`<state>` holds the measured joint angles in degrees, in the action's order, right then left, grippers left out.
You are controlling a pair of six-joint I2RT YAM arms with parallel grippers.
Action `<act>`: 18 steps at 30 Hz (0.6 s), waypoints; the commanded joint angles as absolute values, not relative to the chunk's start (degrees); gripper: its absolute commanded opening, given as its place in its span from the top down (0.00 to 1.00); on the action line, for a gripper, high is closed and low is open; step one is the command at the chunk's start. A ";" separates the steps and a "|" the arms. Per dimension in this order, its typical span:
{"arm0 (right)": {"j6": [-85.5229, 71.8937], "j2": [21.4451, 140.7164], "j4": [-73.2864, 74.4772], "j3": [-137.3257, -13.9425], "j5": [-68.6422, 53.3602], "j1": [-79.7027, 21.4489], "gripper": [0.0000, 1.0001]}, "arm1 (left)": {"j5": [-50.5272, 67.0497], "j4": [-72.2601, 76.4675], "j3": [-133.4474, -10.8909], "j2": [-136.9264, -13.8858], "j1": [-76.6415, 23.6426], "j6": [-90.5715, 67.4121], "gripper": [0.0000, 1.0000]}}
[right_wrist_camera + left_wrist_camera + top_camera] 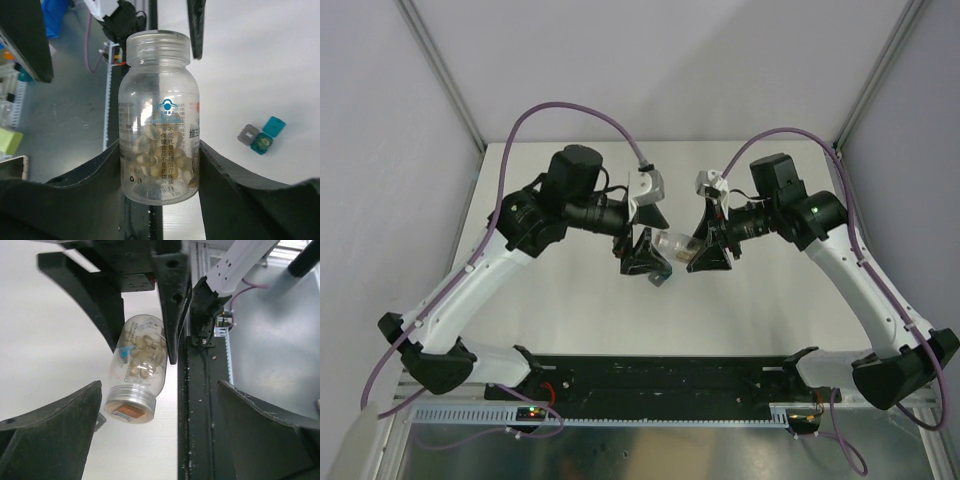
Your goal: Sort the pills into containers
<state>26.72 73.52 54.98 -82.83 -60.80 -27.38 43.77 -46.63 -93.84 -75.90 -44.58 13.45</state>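
My right gripper [708, 250] is shut on a clear plastic pill bottle [159, 120], capped, with several pale pills inside, and holds it sideways above the table. The bottle shows between the two grippers in the top view [676, 245]. Its capped mouth [131, 407] points toward my left gripper [159, 400], which is open and empty right in front of it. Three small square boxes, teal, dark green and grey, lie on the table below; they also show in the top view [658, 279]. The amber vial is out of view.
A black rail [660, 375] runs along the near edge of the white table [580, 320], between the arm bases. Grey walls close the back and sides. Purple cables loop above both arms.
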 commanded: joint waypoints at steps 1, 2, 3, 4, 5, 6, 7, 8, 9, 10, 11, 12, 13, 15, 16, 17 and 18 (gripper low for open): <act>28.36 69.33 51.53 -83.84 -53.18 -29.16 1.00 | 48.69 -46.57 -98.00 -77.41 -40.74 5.91 0.01; 28.55 68.68 51.34 -84.11 -51.90 -29.61 1.00 | 49.17 -46.58 -98.44 -78.03 -39.88 4.27 0.01; 28.69 68.31 51.25 -84.55 -50.47 -30.10 1.00 | 49.86 -46.49 -98.83 -78.66 -38.93 3.06 0.00; 28.85 67.77 51.07 -84.90 -49.36 -30.47 1.00 | 50.33 -46.49 -99.12 -79.36 -38.23 1.75 0.00; 29.01 67.33 50.93 -85.30 -48.15 -30.84 1.00 | 51.00 -46.49 -99.31 -79.85 -37.44 0.30 0.01; 29.14 67.02 50.74 -85.54 -47.23 -31.11 1.00 | 51.56 -46.45 -99.40 -80.40 -36.91 -0.99 0.02; 29.34 66.73 50.68 -85.84 -46.20 -31.42 1.00 | 52.06 -46.43 -99.45 -80.80 -36.43 -1.86 0.03; 29.52 66.54 50.61 -86.03 -45.43 -31.62 1.00 | 52.31 -46.42 -99.47 -81.14 -36.10 -2.64 0.04; 29.57 66.32 50.57 -86.17 -44.73 -31.80 1.00 | 52.39 -46.41 -99.44 -81.35 -35.89 -3.12 0.06; 29.55 66.16 50.42 -86.28 -44.29 -31.99 1.00 | 52.43 -46.41 -99.42 -81.54 -35.70 -3.50 0.07; 29.50 66.00 50.26 -86.34 -43.86 -32.08 1.00 | 52.54 -46.41 -99.37 -81.69 -35.69 -3.77 0.09; 29.43 65.87 50.09 -86.32 -43.59 -32.21 1.00 | 52.77 -46.41 -99.34 -81.89 -35.64 -3.99 0.11; 29.43 65.76 49.96 -86.32 -43.29 -32.28 1.00 | 53.10 -46.41 -99.24 -82.08 -35.62 -4.15 0.13; 29.35 65.68 49.80 -86.22 -42.88 -32.33 1.00 | 53.77 -46.38 -99.14 -82.35 -35.62 -4.33 0.19; 29.27 65.67 49.73 -86.22 -42.75 -32.34 1.00 | 54.09 -46.40 -99.05 -82.44 -35.65 -4.32 0.23; 29.22 65.62 49.65 -86.18 -42.65 -32.34 1.00 | 54.42 -46.40 -98.92 -82.53 -35.67 -4.27 0.27; 29.11 65.59 49.61 -86.11 -42.59 -32.34 1.00 | 54.81 -46.36 -98.81 -82.62 -35.63 -4.20 0.31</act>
